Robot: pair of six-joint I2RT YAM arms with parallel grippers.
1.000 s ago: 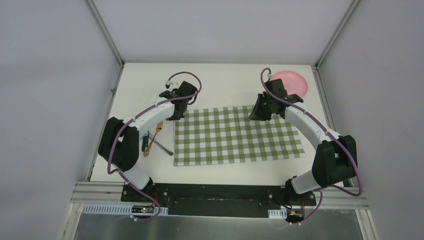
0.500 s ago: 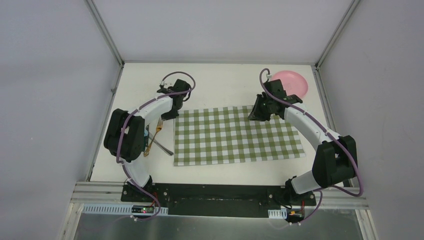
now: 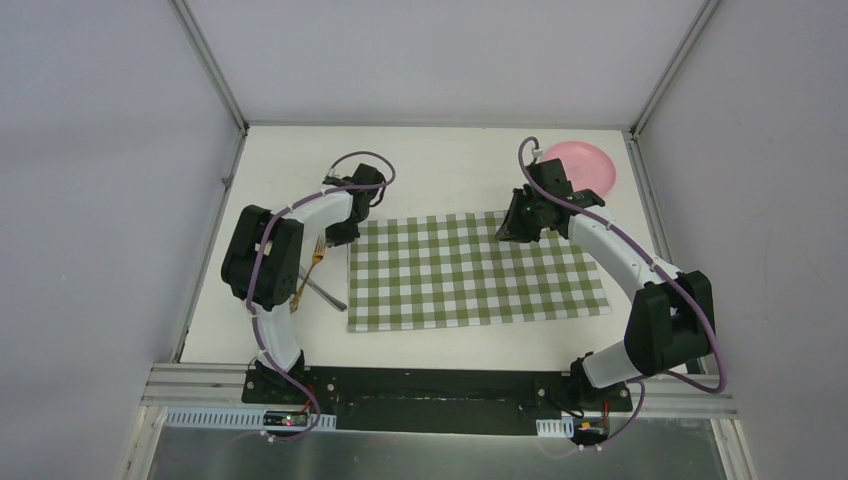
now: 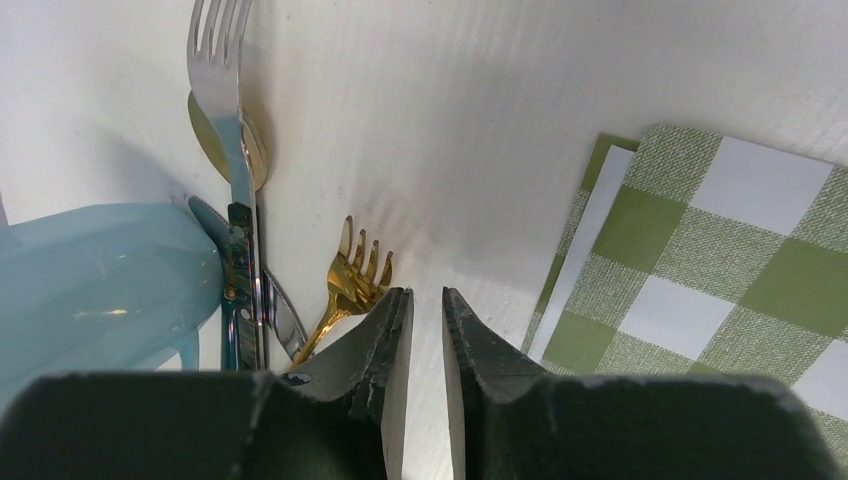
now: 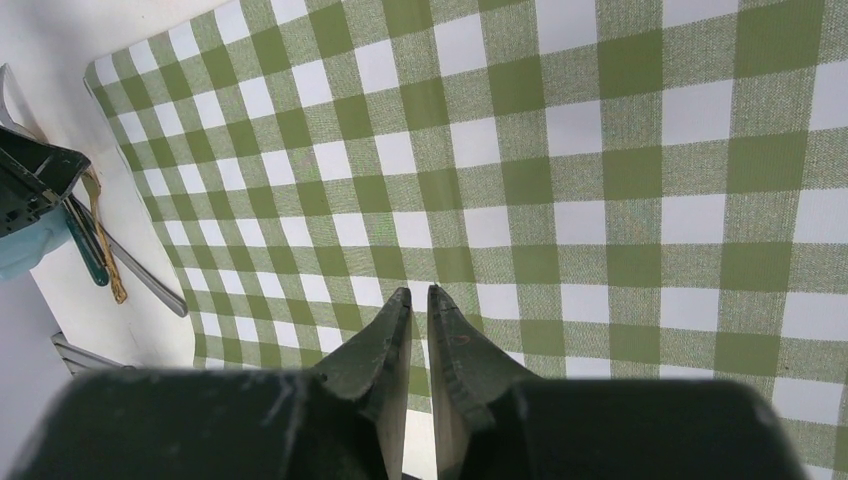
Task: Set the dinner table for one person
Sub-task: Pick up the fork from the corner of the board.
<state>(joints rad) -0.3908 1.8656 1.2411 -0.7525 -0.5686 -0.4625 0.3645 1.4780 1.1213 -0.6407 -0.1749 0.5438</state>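
Left gripper (image 4: 427,297) slightly parted and empty, hovering just beside the gold fork (image 4: 358,268); checked cloth (image 3: 470,270) laid flat, so cutlery likely next: open wider, drop onto its handle.

Checked cloth (image 3: 470,270) centred on worktop (image 3: 440,165)
Left pincer (image 3: 342,236) at its far-left corner, right pincer (image 3: 514,233) over its far edge; pink plate (image 3: 588,166) far right, cutlery (image 3: 312,272) just left
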